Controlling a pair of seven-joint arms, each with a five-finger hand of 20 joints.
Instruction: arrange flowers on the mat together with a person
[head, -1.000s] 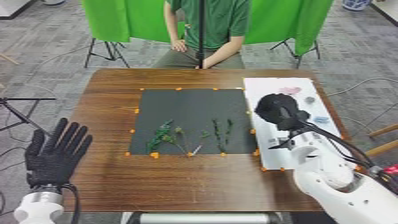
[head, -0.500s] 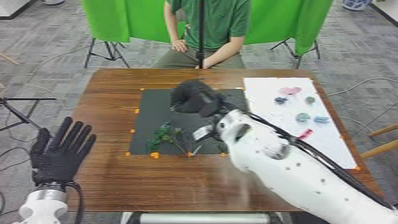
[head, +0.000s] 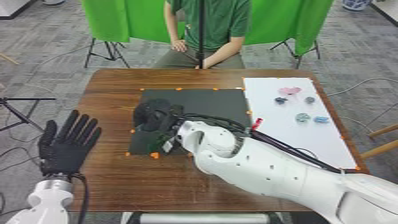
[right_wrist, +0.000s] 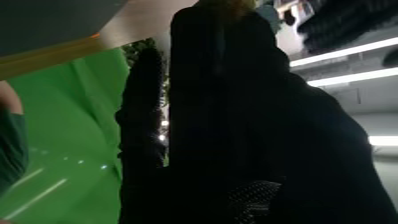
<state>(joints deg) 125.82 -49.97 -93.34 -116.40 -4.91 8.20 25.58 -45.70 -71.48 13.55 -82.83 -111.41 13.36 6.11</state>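
Note:
In the head view my right hand (head: 155, 117) is over the left part of the dark mat (head: 218, 102). The right wrist view shows the same hand (right_wrist: 231, 100) in dark silhouette; whether it holds anything cannot be made out. Green leafy stems (head: 151, 145) lie on the dark mat's lower left, partly hidden by the right hand and arm. On the white mat (head: 311, 142) are a pink flower piece (head: 290, 91), a dark blue one (head: 281, 100), a grey-green one (head: 309, 100), a teal one (head: 303, 117) and a blue one (head: 322, 120). My left hand (head: 67, 152) is open left of the dark mat.
Brown tabletop (head: 133, 185) surrounds both mats, and orange tape marks (head: 155, 155) line their edges. The right arm crosses the lower right of the table and part of each mat. A black pole stands beyond the far edge, before a green cloth.
My right hand has swung left from the white mat to the dark mat's left part, uncovering the dark blue and teal pieces. My left hand has shifted slightly forward and to the right.

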